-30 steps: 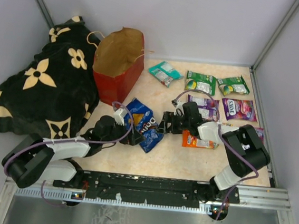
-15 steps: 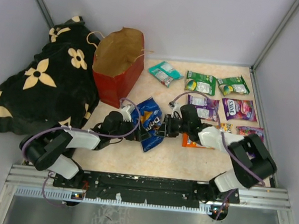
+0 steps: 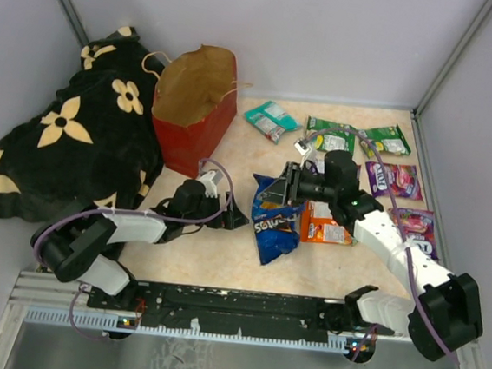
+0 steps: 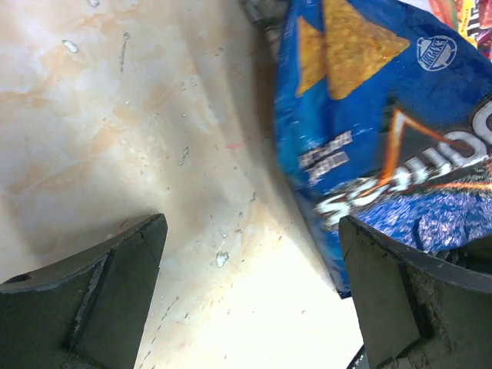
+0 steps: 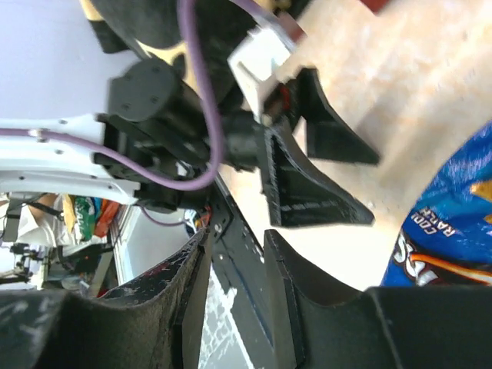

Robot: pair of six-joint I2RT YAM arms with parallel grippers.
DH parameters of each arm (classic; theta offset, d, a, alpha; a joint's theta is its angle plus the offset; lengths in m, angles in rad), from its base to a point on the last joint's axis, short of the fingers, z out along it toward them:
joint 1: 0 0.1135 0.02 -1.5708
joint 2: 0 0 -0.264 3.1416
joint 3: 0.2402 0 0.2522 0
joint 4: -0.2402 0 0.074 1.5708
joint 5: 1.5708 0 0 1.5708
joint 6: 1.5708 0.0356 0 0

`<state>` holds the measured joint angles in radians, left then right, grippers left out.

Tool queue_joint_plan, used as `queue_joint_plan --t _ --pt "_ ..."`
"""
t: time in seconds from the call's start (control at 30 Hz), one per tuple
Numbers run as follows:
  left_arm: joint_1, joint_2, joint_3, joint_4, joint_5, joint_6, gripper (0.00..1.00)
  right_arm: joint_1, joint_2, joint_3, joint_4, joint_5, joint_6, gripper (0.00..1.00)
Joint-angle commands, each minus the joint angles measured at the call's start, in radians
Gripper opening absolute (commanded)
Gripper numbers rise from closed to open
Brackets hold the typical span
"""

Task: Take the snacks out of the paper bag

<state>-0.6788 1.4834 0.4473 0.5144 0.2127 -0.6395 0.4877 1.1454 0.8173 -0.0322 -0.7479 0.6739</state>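
Observation:
The big blue Doritos bag (image 3: 275,222) hangs tilted at mid table, its top corner up against my right gripper (image 3: 288,184), which is partly open. In the right wrist view the Doritos bag (image 5: 450,238) shows beside one finger, and the right gripper (image 5: 237,238) keeps a narrow gap between its jaws. My left gripper (image 3: 230,216) rests low on the table left of the bag, open and holding nothing (image 4: 250,231), with the Doritos bag (image 4: 384,115) blurred ahead. The red paper bag (image 3: 192,110) stands open at the back left.
Small packets lie at the right: teal (image 3: 271,120), two green (image 3: 330,137) (image 3: 383,141), purple (image 3: 392,178), orange (image 3: 325,225) and pink-red (image 3: 415,223). A black flower-patterned blanket (image 3: 75,146) fills the left side. Grey walls enclose the table.
The Doritos bag has passed from the left gripper's side to the right gripper, which partly closed, rose and carried it right. The left gripper stays open and drew back slightly.

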Motion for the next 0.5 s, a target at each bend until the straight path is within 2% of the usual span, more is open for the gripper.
queue_joint_plan --t 0.0,0.1,0.2,0.33,0.47 --pt "0.009 -0.038 0.018 -0.174 -0.075 0.052 1.0 -0.001 0.007 -0.013 -0.143 0.069 -0.052 0.38" --pt "0.014 -0.086 0.033 -0.236 -0.105 0.082 1.0 -0.001 -0.013 0.027 -0.33 0.304 -0.154 0.47" --pt "0.013 -0.135 0.084 -0.287 -0.081 0.121 0.98 -0.013 -0.013 0.023 -0.409 0.468 -0.217 0.57" --pt "0.012 -0.133 0.134 -0.267 -0.038 0.133 0.93 -0.118 0.034 -0.012 -0.365 0.489 -0.236 0.59" --pt "0.01 -0.034 0.182 -0.186 -0.001 0.103 0.92 -0.243 0.116 -0.008 -0.265 0.49 -0.237 0.6"
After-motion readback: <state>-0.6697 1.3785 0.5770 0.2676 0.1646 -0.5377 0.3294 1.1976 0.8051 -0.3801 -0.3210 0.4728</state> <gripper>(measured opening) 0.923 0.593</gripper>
